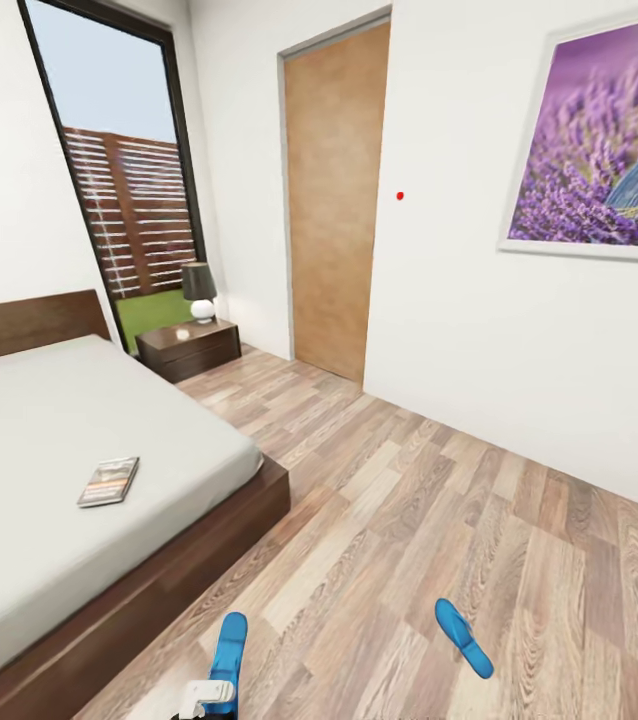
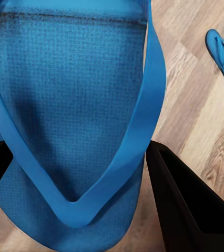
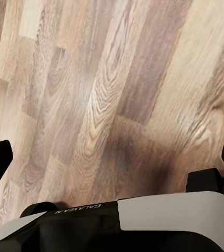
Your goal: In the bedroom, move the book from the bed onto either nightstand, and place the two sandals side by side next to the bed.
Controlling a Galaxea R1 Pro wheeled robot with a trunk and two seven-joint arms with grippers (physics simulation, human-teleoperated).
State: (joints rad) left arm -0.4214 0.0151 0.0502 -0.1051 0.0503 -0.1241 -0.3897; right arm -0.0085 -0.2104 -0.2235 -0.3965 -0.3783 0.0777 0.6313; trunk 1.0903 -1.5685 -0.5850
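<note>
Blue sandal under your left arm: your left gripper [image 2: 80, 173] sits right over this bright blue flat flip-flop [image 1: 227, 650], its black fingers [image 2: 188, 202] spread wide on either side of the toe end, with the thin V-shaped strap between them; the jaws are closed on it and you are holding it.
Second sandal: the other bright blue flip-flop [image 1: 462, 637] lies on the floor to the right of the first, well apart from it and angled differently; you also see it at the edge of your left wrist view [image 2: 222, 54].
Book: the small thin paperback with a dark cover [image 1: 109, 481] lies flat on the mattress, near the bed's right-hand edge as you see it in the head view.
Bed: the low platform bed with a dark brown wood frame and pale grey-white mattress [image 1: 199, 560] fills the left of your head view; the nearer sandal is held in your left gripper, off the floor.
Nightstand: a low dark-brown glossy cabinet [image 1: 189, 350] stands beyond the headboard end by the window, with a dark-shaded lamp [image 1: 199, 290] on it.
Right gripper: your right gripper [image 3: 112, 163] hangs over bare wood-plank floor [image 3: 112, 94], its finger tips far apart and holding nothing.
Room: a wooden door [image 1: 334, 210] and a framed purple lavender picture [image 1: 604, 140] are on the white wall.
</note>
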